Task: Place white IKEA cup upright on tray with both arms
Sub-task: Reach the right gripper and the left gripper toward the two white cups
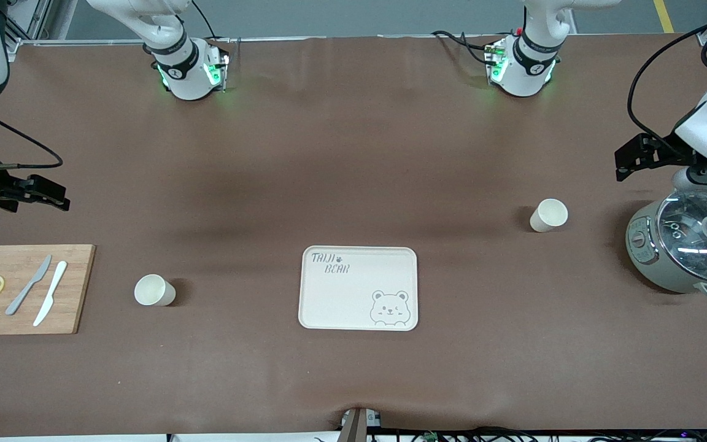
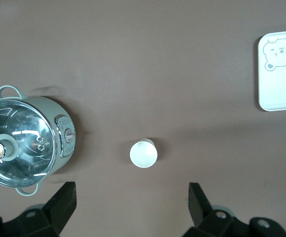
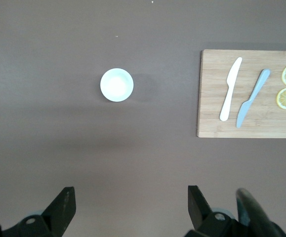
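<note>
The cream tray (image 1: 341, 307) with a bear drawing lies mid-table and holds nothing. One white cup (image 1: 154, 290) stands upright between the tray and a cutting board, toward the right arm's end; it also shows in the right wrist view (image 3: 116, 85). A second white cup (image 1: 548, 215) stands upright toward the left arm's end, farther from the front camera than the tray, and shows in the left wrist view (image 2: 143, 154). My left gripper (image 1: 622, 164) hangs open and empty (image 2: 131, 197) high over the table beside that cup. My right gripper (image 1: 59, 197) is open and empty (image 3: 128, 200) over the table's right-arm end.
A wooden cutting board (image 1: 74, 288) with two knives and two lemon slices lies at the right arm's end. A grey-green cooker (image 1: 654, 264) with a glass lid stands at the left arm's end, under the left arm. The tray's corner shows in the left wrist view (image 2: 281, 89).
</note>
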Controlling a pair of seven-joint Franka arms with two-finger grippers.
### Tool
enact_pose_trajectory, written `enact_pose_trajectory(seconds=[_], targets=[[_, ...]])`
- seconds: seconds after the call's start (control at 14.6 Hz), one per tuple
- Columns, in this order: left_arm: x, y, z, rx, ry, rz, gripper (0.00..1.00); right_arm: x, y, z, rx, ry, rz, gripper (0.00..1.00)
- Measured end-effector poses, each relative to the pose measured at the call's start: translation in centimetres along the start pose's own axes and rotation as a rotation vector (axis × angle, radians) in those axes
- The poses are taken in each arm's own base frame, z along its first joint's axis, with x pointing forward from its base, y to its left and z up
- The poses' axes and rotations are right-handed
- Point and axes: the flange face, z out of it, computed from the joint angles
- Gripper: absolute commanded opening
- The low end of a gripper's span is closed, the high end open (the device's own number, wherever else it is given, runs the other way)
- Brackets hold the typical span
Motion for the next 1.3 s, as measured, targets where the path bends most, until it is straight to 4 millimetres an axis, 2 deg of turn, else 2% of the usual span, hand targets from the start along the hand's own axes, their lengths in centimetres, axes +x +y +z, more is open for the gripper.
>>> enact_pose_trajectory(seconds=[0.21, 0.34, 0.48, 0.68, 0.82, 1.09, 1.3], targets=[[0.0, -0.1, 0.1, 0.0, -0.001, -0.001, 1.0, 0.1, -0.4, -0.2, -0.006, 0.005, -0.024, 1.0], [0.1, -0.1, 0.4, 0.0, -0.007, -0.001, 1.0, 0.3, -2.0, -1.4, -0.012, 0.03, -0.052, 1.0], [0.3, -0.1, 2.0, 0.0, -0.012, -0.001, 1.0, 0.4, -3.3, -2.2, -0.017, 0.043, -0.073, 1.0], [0.8, -0.2, 6.8, 0.0, 0.01, -0.002, 1.0, 0.5, -3.1, -2.0, -0.022, 0.04, -0.07, 1.0], [0.3, 0.0, 10.0, -0.001, 0.0, 0.002, 1.0, 0.7, -3.0, -1.3, -0.022, 0.028, -0.067, 1.0], [-1.3, 0.0, 15.3, -0.004, -0.024, 0.011, 1.0, 1.5, -2.9, 0.2, -0.021, 0.009, -0.053, 1.0], [-3.4, -1.1, 19.6, -0.029, -0.01, 0.044, 1.0, 1.6, -2.6, 0.5, -0.021, 0.005, -0.045, 1.0]])
